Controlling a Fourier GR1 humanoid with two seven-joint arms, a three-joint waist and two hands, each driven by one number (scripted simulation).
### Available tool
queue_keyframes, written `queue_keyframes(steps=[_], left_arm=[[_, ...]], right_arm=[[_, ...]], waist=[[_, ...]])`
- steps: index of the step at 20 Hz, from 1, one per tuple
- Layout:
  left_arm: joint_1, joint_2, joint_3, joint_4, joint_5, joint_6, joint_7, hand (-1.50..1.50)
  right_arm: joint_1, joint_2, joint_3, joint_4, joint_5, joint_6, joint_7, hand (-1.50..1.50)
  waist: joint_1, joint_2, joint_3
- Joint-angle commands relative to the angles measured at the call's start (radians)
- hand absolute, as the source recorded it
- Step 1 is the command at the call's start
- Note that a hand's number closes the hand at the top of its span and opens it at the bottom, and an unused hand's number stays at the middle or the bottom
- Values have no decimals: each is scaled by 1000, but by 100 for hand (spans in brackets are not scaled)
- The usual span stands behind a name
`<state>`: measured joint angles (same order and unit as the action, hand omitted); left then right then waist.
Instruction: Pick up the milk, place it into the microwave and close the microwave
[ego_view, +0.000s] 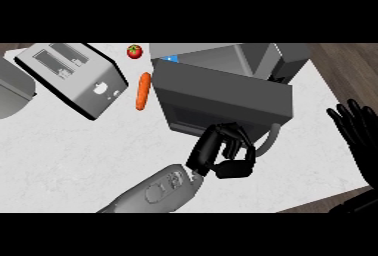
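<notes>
The grey microwave (258, 57) stands at the back centre, its dark door (229, 97) swung out towards me and partly covering the opening. Behind the door's top edge a small blue and white patch (171, 59) peeks out from inside the microwave; it looks like the milk, the rest of it hidden. My left hand (221, 152) is against the door's lower edge beside the pale handle (272, 139), with its fingers curled and nothing held. At the right edge my right hand (358, 132) rests open with fingers up.
A silver toaster (70, 75) sits at the back left, with a grey rounded object (13, 92) at the far left edge. An orange carrot (143, 91) and a red tomato (134, 51) lie between toaster and microwave. The white counter (88, 150) ends at the right.
</notes>
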<state>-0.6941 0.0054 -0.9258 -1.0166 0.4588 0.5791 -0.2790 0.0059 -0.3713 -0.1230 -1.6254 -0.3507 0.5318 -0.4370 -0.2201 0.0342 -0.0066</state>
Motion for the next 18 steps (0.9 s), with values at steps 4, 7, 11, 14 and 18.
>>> queue_keyframes(steps=[4,7,11,14,18], left_arm=[[-131,-5,56,83,108,61,6,150],[-166,-5,120,107,170,60,-16,150],[-187,-5,190,118,242,56,-82,150],[-218,-5,218,165,268,57,-105,150],[-233,-5,232,195,314,48,-137,150]], right_arm=[[-30,-23,3,-48,-73,35,50,-150],[-24,-26,-4,-57,-110,38,71,-150],[-16,-36,10,-78,-139,59,95,-150],[-21,-54,-3,-83,-156,60,111,-150],[-40,-57,3,-103,-183,60,130,-150]], waist=[[-56,14,1],[-68,22,0],[-85,31,-3],[-105,42,-2],[-110,48,-1]])
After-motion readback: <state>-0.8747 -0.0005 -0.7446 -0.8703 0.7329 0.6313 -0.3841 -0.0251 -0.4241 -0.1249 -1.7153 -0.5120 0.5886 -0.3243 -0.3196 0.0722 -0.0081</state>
